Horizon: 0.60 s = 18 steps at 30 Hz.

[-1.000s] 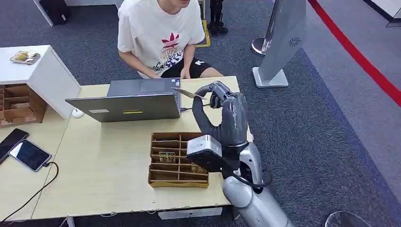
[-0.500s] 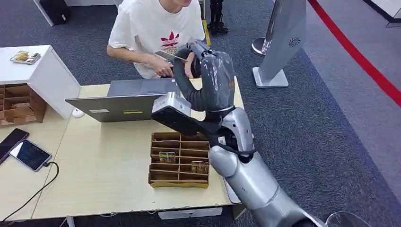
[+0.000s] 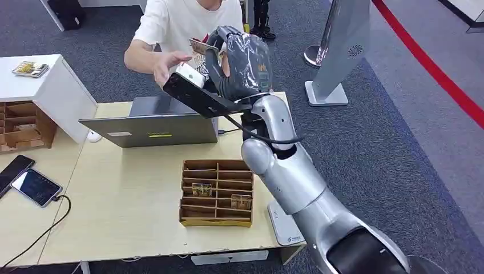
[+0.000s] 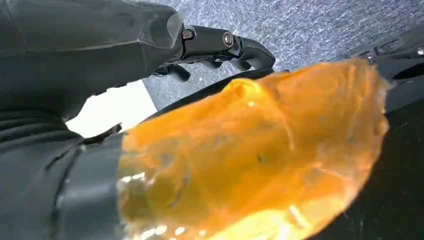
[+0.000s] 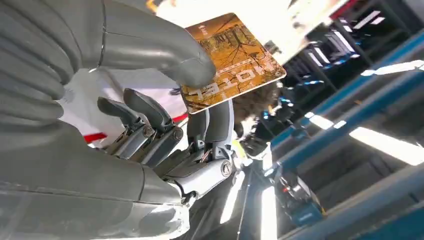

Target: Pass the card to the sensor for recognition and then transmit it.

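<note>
Grey carpet behind wooden counter. Card pinched by right hand, raised far over laptop; person's hand just beside. Handover judged underway; release needed once grasped. Left hand: open and empty.

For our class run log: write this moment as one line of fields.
stage: handover | right hand: raised, pinching hotel card | person's hand: open, near card, not touching | left hand: holds nothing
</note>
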Motion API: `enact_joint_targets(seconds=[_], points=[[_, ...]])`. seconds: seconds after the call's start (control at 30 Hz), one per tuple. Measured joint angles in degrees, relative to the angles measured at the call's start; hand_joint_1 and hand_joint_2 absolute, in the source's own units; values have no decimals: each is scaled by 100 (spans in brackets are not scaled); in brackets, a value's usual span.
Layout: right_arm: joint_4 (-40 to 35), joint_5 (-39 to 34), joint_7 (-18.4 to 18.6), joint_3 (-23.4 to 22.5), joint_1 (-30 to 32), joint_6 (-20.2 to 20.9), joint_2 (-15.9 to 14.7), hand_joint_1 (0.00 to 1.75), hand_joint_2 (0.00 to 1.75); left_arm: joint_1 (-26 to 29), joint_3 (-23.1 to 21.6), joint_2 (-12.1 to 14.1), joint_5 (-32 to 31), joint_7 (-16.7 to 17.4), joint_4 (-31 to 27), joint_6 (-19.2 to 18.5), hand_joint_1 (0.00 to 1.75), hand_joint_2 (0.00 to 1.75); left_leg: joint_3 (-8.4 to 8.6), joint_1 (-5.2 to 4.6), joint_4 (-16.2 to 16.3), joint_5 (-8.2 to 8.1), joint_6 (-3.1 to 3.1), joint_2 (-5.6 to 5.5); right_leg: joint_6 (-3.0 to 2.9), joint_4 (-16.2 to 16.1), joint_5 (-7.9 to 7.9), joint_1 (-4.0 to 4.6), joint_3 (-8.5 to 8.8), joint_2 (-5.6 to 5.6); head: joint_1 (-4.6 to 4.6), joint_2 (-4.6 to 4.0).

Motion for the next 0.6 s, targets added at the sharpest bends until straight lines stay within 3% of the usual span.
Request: enact_joint_targets(seconds=[0.23, 0.47, 0.5, 0.53, 0.57, 0.6], points=[[683, 287, 68, -2, -221, 92, 101, 175, 175, -58, -57, -4, -39, 39, 0, -39, 0, 0, 0, 0, 0, 0, 0, 0, 0, 0, 0, 0, 0, 0, 2, 0], [895, 354, 16, 18, -218, 186, 195, 175, 175, -63, -59, -4, -39, 39, 0, -44, 0, 0, 0, 0, 0, 0, 0, 0, 0, 0, 0, 0, 0, 1, 2, 0], [912, 374, 7, 28, -215, 197, 212, 124, 175, -66, -59, -4, -39, 39, 0, -46, 0, 0, 0, 0, 0, 0, 0, 0, 0, 0, 0, 0, 0, 0, 2, 0], [927, 381, 5, 35, -211, 217, 225, 54, 175, -66, -59, -4, -39, 39, 0, -46, 0, 0, 0, 0, 0, 0, 0, 0, 0, 0, 0, 0, 0, 0, 2, 0], [949, 383, -9, 44, -209, 265, 243, 14, 175, -66, -59, -4, -37, 39, 0, -46, 0, 0, 0, 0, 0, 0, 0, 0, 0, 0, 0, 0, 0, 0, 2, 0], [967, 355, -43, 61, -205, 321, 253, 3, 175, -66, -59, -4, -37, 37, 0, -46, 0, 0, 0, 0, 0, 0, 0, 0, 0, 0, 0, 0, 0, 0, 2, 0]])
